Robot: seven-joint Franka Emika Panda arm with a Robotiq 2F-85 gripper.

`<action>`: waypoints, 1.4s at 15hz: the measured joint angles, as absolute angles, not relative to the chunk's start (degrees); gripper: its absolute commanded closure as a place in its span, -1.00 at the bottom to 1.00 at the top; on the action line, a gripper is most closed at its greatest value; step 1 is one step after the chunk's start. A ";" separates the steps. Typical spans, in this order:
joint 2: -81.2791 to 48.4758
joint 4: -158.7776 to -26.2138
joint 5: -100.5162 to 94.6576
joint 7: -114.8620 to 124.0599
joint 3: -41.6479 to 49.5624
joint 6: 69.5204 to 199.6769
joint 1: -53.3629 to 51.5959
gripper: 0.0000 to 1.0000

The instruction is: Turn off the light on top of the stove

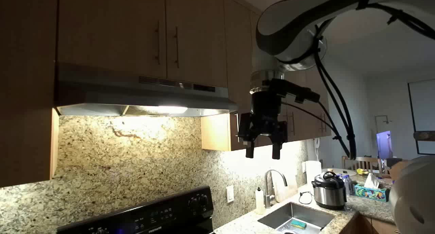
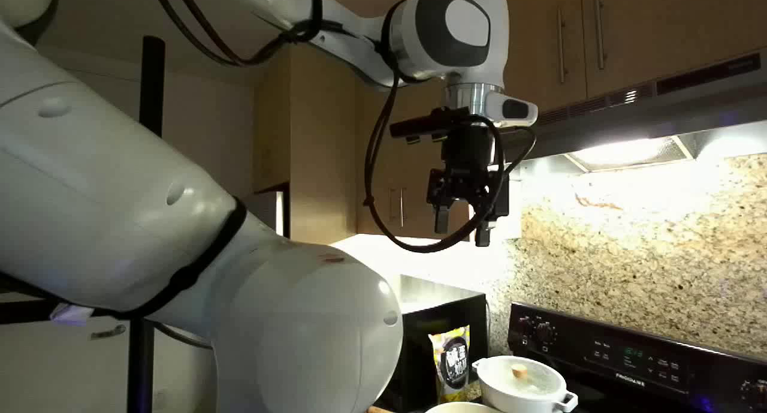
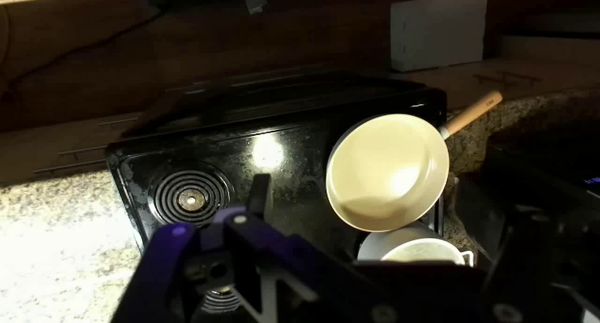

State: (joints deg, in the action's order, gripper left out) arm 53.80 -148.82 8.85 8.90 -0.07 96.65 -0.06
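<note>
White and rounded, the robot's arm [image 2: 150, 179] looms closest in an exterior view. Beyond it the gripper [image 2: 462, 226] hangs pointing down, its two fingers [image 2: 441, 219] parted. A pale pan [image 3: 386, 168], its wooden handle [image 3: 473, 113] plain in the wrist view, sits on the black stove [image 3: 300, 177]; beside it a white pot [image 2: 515, 401] stands under a lid [image 2: 542, 383] with a round knob [image 2: 519, 371]. Farther off, above the stove, the light [image 2: 620, 153] glows beneath the hood [image 2: 653, 113], apart from the fingers, and whitens the speckled wall [image 2: 635, 269]. Wooden cupboards [image 2: 677, 29] hang over the hood.
</note>
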 measured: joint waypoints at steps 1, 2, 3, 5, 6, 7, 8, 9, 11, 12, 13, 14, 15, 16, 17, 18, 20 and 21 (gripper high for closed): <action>53.80 -148.82 8.85 8.90 -0.07 96.65 -0.06 -1.00; 53.80 -148.82 8.85 8.90 -0.07 96.65 -0.06 -1.00; 53.80 -148.82 8.85 8.90 -0.07 96.65 -0.06 -1.00; 53.80 -148.82 8.85 8.90 -0.07 96.65 -0.06 -1.00; 53.80 -148.82 8.85 8.90 -0.07 96.65 -0.06 -1.00; 53.80 -148.82 8.85 8.90 -0.07 96.65 -0.06 -1.00; 53.80 -148.82 8.85 8.90 -0.07 96.65 -0.06 -1.00; 53.80 -148.82 8.85 8.90 -0.07 96.65 -0.06 -1.00; 53.80 -148.82 8.85 8.90 -0.07 96.65 -0.06 -1.00; 53.80 -148.82 8.85 8.90 -0.07 96.65 -0.06 -1.00; 53.80 -148.82 8.85 8.90 -0.07 96.65 -0.06 -1.00; 53.80 -148.82 8.85 8.90 -0.07 96.65 -0.06 -1.00; 53.80 -148.82 8.85 8.90 -0.07 96.65 -0.06 -1.00; 53.81 -148.80 8.85 8.90 -0.17 96.65 -0.06 -1.00; 53.87 -148.72 8.85 8.90 -0.51 96.72 -0.05 -1.00; 54.01 -148.53 8.85 8.90 -1.08 96.84 -0.05 -1.00; 54.47 -147.71 8.54 8.91 -2.90 97.06 0.01 -1.00; 54.60 -147.08 8.27 8.97 -3.86 97.40 0.07 -1.00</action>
State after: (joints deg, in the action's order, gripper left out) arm 54.60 -147.08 8.27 8.97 -3.86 97.40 0.07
